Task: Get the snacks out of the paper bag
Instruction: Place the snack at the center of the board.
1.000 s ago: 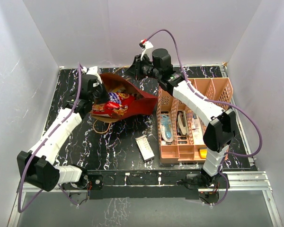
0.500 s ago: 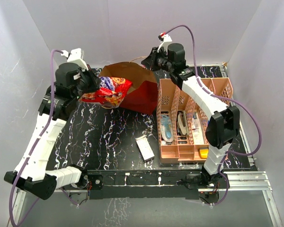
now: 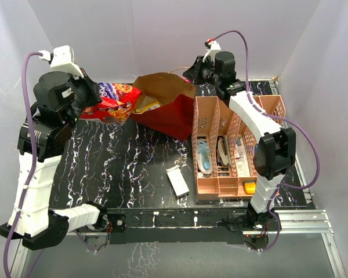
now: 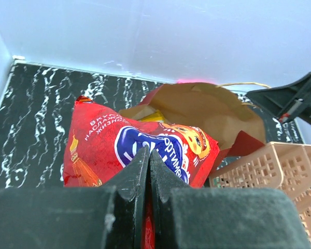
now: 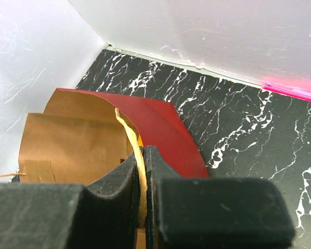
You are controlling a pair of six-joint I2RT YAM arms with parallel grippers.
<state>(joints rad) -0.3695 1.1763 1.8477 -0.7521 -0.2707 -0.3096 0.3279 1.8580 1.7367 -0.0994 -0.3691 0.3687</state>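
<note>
Left gripper (image 4: 148, 158), jaws pinched tight on the large crinkly red snack bag (image 4: 109, 145), holds it aloft just left of the dark red paper gift bag (image 3: 175, 116) (mouth gaping); right gripper (image 5: 143, 155) clamps that bag's cord handle.

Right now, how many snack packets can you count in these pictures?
2. A red snack bag hangs pinched in the left end effector, in front of the mouth of the paper bag; a yellow packet lies just inside that mouth. More may be hidden deeper inside.
</note>
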